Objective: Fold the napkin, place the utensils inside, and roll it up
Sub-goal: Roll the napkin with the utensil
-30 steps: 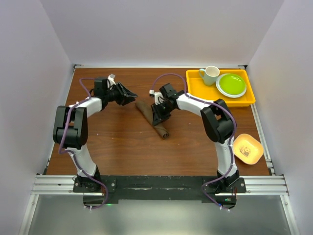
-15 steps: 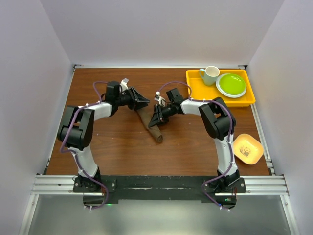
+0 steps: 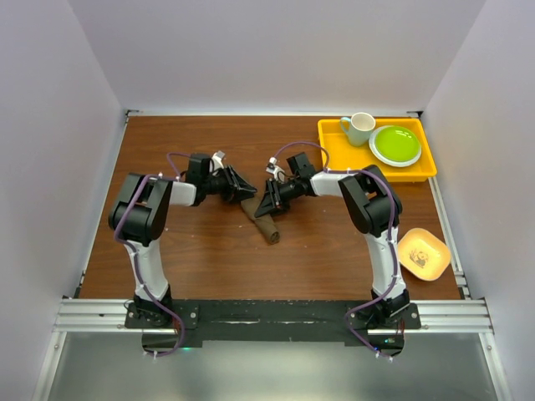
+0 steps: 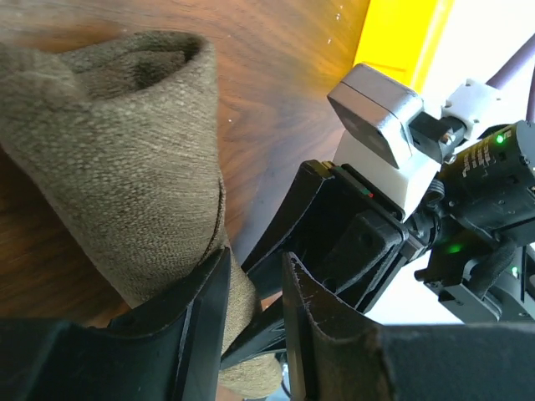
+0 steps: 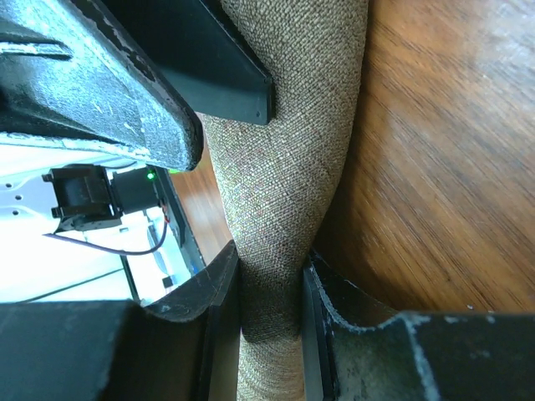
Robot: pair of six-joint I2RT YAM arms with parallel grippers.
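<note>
The napkin (image 3: 262, 220) lies on the table as a tight brown roll, running diagonally towards the near side. My right gripper (image 3: 269, 205) is shut on it; in the right wrist view the cloth (image 5: 292, 167) is pinched narrow between the two jaws (image 5: 272, 309). My left gripper (image 3: 244, 191) sits at the roll's far end, nose to nose with the right one. In the left wrist view its jaws (image 4: 255, 309) stand a little apart. The roll (image 4: 125, 167) lies along the outside of one finger and a bit of it shows in the gap. The utensils are hidden.
A yellow tray (image 3: 334, 155) at the back right holds a pale mug (image 3: 360, 127) and a green plate (image 3: 395, 144). A small yellow bowl (image 3: 424, 253) sits near the right edge. White walls close in three sides of the table.
My left gripper has swung right and down from free air to the napkin's far end, its jaws narrowing slightly. The right gripper, still holding the roll, has stayed almost in place.
</note>
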